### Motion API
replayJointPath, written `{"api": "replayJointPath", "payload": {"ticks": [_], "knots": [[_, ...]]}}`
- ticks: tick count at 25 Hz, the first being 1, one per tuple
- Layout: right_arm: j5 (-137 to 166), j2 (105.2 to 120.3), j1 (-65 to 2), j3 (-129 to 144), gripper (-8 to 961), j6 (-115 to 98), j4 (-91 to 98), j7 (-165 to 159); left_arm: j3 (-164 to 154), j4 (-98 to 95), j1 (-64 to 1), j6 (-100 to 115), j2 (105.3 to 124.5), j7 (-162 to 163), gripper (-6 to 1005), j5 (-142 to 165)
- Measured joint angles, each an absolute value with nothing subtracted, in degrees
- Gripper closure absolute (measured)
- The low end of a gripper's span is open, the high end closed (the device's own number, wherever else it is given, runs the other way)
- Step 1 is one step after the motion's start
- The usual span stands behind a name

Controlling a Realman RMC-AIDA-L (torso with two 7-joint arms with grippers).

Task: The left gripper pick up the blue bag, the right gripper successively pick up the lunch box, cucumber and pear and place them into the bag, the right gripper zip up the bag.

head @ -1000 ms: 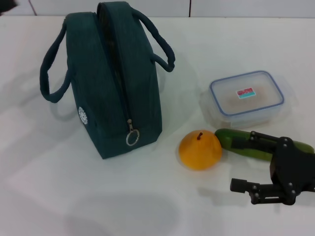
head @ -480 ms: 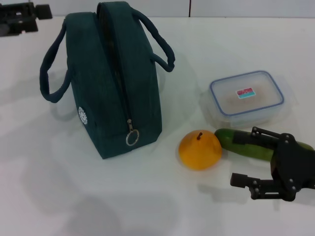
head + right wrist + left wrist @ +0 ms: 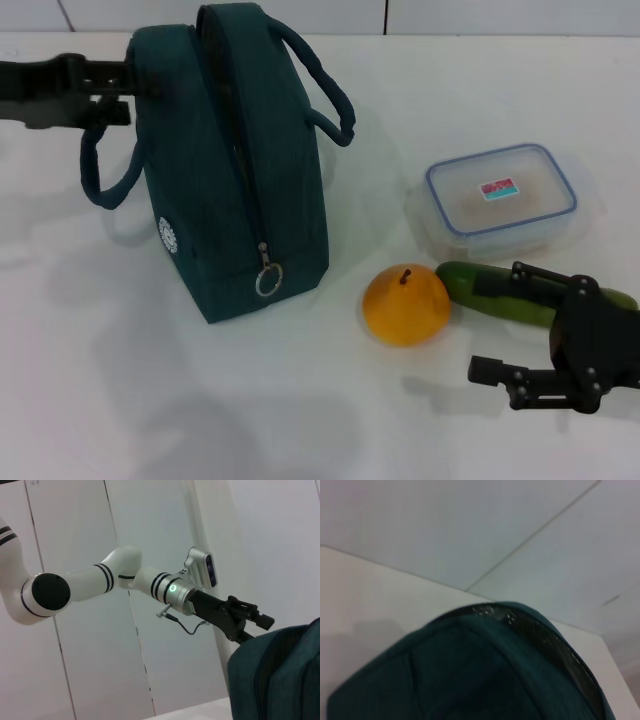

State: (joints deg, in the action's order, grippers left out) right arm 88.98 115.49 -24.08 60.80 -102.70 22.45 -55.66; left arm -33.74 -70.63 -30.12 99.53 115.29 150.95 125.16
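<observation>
The left gripper (image 3: 125,85) reaches in level from the left edge of the head view and meets the upper left corner of the blue bag (image 3: 235,165), beside its left handle (image 3: 100,160); whether its fingers are apart or closed on anything cannot be told. In the right wrist view the same gripper (image 3: 250,620) shows at the end of the white left arm (image 3: 100,580), its dark tip just above the bag's top (image 3: 280,675). The lower part of the left wrist view is filled by the bag's rounded top and open mouth (image 3: 540,635).

The bag stands upright on the white table (image 3: 120,400), zipper open, its ring pull (image 3: 268,278) hanging low on the near face. To the bag's right and a little nearer the robot lies the pear (image 3: 406,306), orange-yellow, stem up. The cucumber (image 3: 495,292) lies just right of the pear, touching or nearly touching it. Beyond the cucumber, well right of the bag, sits the lunch box (image 3: 502,200), clear with a blue-rimmed lid, closed.

Farthest right of the bag, the right gripper (image 3: 505,325) hovers low over the table with its two fingers spread apart and nothing between them, the upper one over the cucumber.
</observation>
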Motion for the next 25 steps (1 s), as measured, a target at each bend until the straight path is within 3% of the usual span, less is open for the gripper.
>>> {"api": "replayJointPath", "payload": {"ticks": [16, 20, 25], "knots": [[89.04, 115.49, -24.13, 60.5, 105, -102.85, 21.45, -55.61, -39.25, -70.82, -32.39, 95.37, 116.81, 150.04, 138, 131.19], [89.04, 115.48, -24.01, 60.6, 105, -102.85, 21.24, -55.63, -39.69, -70.84, -31.97, 95.03, 117.82, 143.59, 210, 130.19], [89.0, 115.48, -24.19, 60.44, 105, -102.93, 20.82, -55.42, -40.57, -70.91, -32.07, 95.06, 117.75, 142.96, 300, 129.79]]}}
